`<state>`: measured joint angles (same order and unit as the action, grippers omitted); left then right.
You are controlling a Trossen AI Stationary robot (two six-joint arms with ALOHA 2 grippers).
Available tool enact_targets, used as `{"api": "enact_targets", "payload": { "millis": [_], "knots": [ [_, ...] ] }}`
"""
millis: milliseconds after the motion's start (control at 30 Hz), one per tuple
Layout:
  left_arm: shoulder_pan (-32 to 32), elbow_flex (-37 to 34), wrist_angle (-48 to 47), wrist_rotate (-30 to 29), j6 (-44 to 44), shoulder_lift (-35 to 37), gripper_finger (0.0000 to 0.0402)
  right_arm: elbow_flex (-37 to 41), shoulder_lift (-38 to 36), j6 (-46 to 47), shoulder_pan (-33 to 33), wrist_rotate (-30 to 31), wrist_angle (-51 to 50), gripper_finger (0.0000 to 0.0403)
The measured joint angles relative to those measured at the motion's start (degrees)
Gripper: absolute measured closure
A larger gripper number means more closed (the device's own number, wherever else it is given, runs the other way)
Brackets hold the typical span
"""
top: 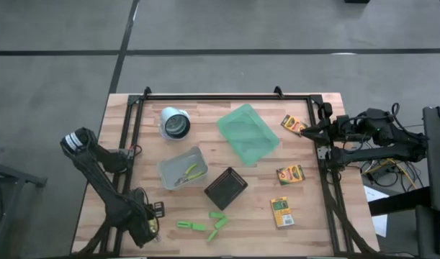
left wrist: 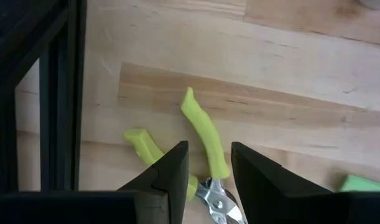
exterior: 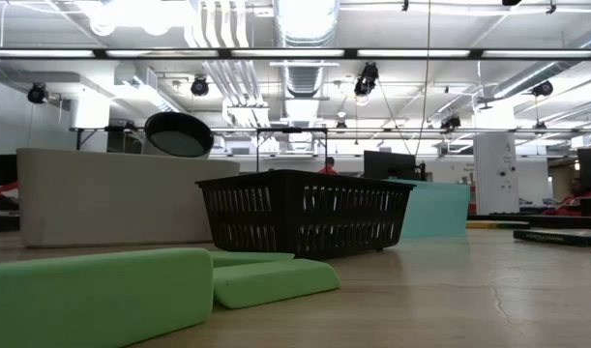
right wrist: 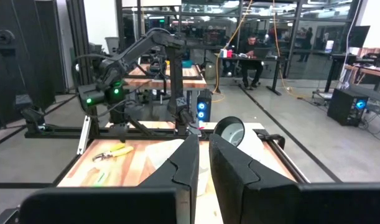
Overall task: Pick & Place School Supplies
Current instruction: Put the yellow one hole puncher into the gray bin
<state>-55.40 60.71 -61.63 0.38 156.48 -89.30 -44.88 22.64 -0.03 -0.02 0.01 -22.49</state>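
Right now the left pincer is hanging low over the near-left corner of the surface, fingers standing apart w/ nothing clamped btwn them yet. Lying directly under it is a pair of yellow-green scissors: one handle is running straight out ahead of the pincer thru the gap btwn the fingers, the other handle is splaying off beside one finger, and the metal blades are pointing back under the wrist. So the long axis is sitting roughly in line w/ the pincer's forward direction, crossing the closing line, which probably suits a straight drop and squeeze near the pivot. In the high view this arm is clearly the nearer one. Green blocks are lying just beyond the pincer along the near edge. A second pair of scissors is sitting inside the clear bin, further off. The right pincer is waiting well apart at the far-right edge, fingers nearly together, holding nothing visible, near a crayon box.
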Motion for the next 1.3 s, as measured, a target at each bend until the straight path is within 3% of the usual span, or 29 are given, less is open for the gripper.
{"api": "enact_targets", "payload": {
  "millis": [767, 1300],
  "knots": [
    [-0.3, -1.4, 6.7, 0.0, -0.8, -7.4, 0.0275, 0.0, 0.0, 0.0, 0.0, 0.0, 0.0, 0.0367],
    [-0.3, -6.3, 15.0, 0.0, -1.9, -6.8, 0.0284, 0.0, 0.0, 0.0, 0.0, 0.0, 0.0, 0.0367]
  ]
}}
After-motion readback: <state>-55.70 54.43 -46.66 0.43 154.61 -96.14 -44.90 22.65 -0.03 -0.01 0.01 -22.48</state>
